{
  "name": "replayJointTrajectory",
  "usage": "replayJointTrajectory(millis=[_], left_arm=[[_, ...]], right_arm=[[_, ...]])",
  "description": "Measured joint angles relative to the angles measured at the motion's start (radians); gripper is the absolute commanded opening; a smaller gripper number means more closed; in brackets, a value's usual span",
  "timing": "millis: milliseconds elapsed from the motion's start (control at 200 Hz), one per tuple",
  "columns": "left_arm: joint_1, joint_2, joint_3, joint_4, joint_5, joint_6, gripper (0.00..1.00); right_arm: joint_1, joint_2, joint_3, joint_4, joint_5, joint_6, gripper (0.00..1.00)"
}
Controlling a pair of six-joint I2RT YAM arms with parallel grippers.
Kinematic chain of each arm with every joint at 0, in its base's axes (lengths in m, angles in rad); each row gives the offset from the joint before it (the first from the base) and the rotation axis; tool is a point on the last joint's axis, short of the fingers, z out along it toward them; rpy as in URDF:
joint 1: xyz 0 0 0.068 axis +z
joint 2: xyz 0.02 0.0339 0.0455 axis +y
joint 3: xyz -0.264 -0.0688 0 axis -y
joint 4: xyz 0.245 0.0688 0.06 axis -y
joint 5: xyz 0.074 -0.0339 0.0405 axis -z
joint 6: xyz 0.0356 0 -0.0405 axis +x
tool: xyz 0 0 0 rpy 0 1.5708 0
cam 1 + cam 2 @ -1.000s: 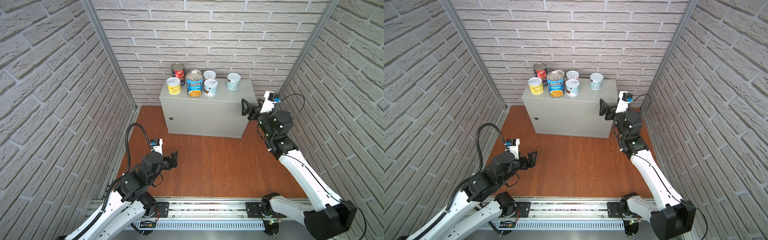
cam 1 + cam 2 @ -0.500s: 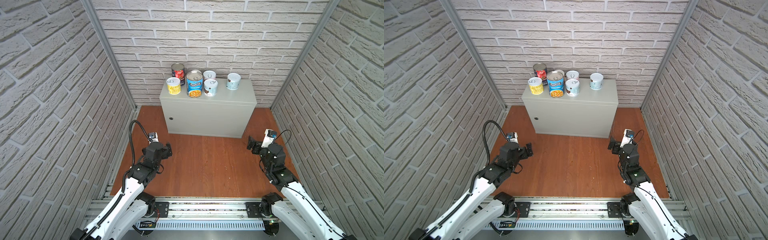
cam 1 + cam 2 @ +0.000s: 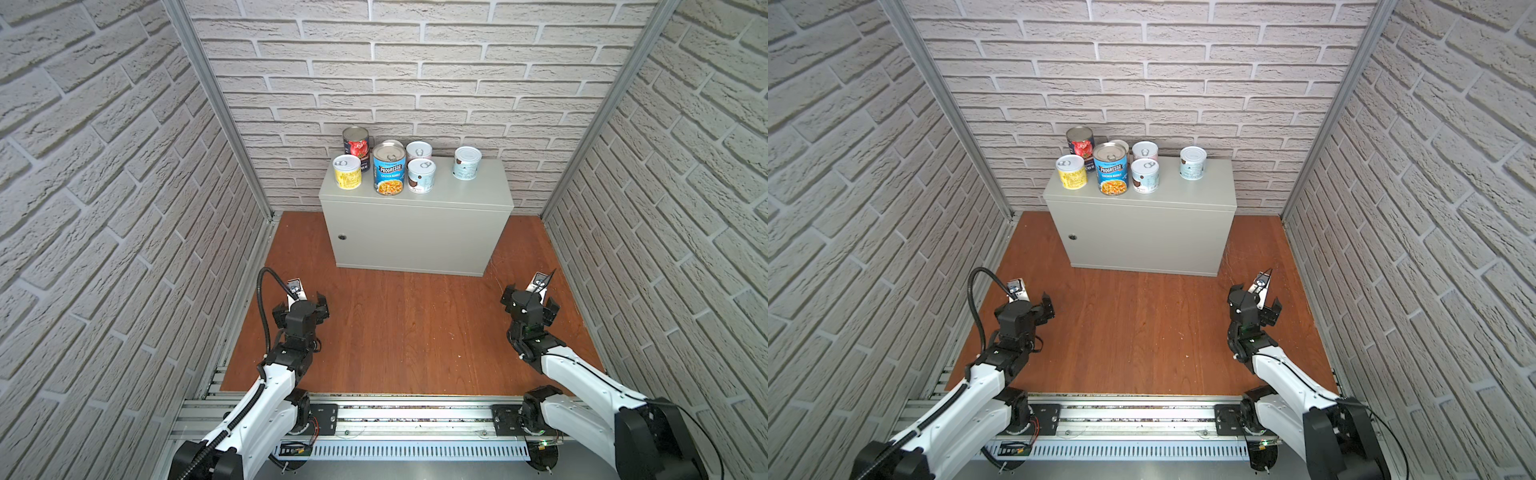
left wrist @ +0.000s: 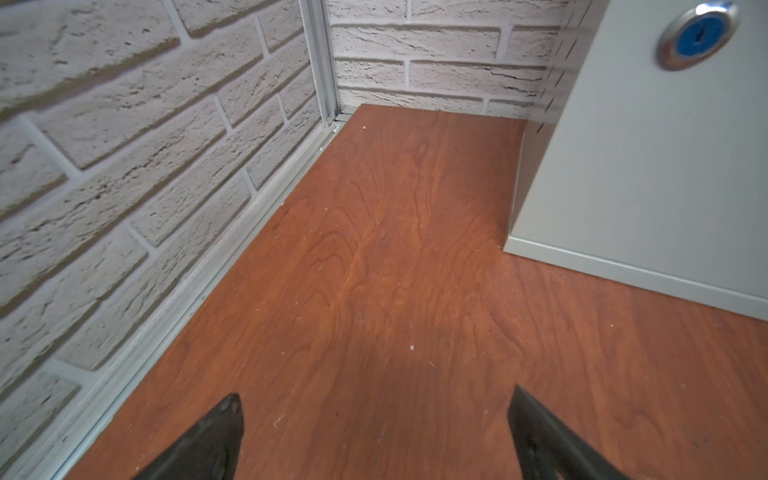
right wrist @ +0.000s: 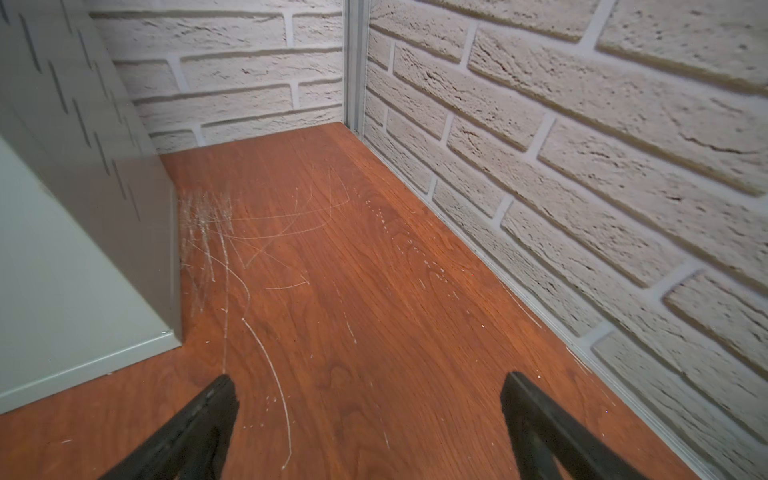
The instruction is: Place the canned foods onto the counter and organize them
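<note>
Seven cans (image 3: 389, 174) on one counter (image 3: 415, 232), one mostly hidden; left gripper (image 4: 374, 399), right gripper (image 5: 368, 380) both spread wide, empty.

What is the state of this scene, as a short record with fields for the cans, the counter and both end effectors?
cans: seven on the counter, upright; one mostly hidden behind the Progresso can
layout: six grouped toward the left in both top views; the pale can stands apart at the right
floor: no can visible
left end effector: open, holds nothing
right end effector: open, holds nothing
</note>
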Motion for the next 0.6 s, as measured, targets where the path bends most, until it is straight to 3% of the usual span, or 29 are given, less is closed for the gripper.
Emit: replayJointTrajectory(millis=[310, 600], left_arm=[[0.007, 0.134, 0.000, 0.195, -0.058, 0.098, 0.98], [0.023, 0.306, 0.004, 0.280, -0.078, 0.111, 0.98]], right_arm=[[-0.080, 0.325, 0.134, 0.099, -0.031, -0.010, 1.00], [-0.082, 0.337, 0.158, 0.135, -0.117, -0.049, 1.00]])
